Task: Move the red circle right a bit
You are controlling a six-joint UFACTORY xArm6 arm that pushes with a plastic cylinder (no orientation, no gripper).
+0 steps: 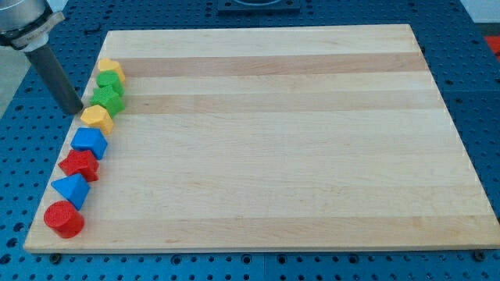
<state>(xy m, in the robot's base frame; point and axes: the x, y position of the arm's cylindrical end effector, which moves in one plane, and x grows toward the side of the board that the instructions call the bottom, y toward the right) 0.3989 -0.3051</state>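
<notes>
1. red circle (63,219): short round block, ribbed top, resting flat on the wooden board (266,140) at its corner at the view's bottom left; lowest in the column of blocks and far below my tip, well apart from it.
2. handling, judged: small, rigid, light plastic-like piece; likely to slide easily on smooth wood. round side wall may roll off an off-centre push, so contact belongs on the middle of its wall on the view's left side, pushing toward the view's right. board edge sits close on that side, leaving little room to get in.
3. tip (76,112): lower end of a dark straight rod, no jaws, nothing to open or close, holding nothing. it stands at the board's edge on the view's left, just beside the lower yellow block (97,119), which lies to its right and slightly below; contact cannot be told for certain.
4. neighbours, in order going down from my tip: blue block (90,143), red block (80,165) of angular shape, blue triangle (71,190), then the target, near the triangle.
5. above and right of my tip: green block (108,99), second green block (110,81), upper yellow block (111,69).
</notes>
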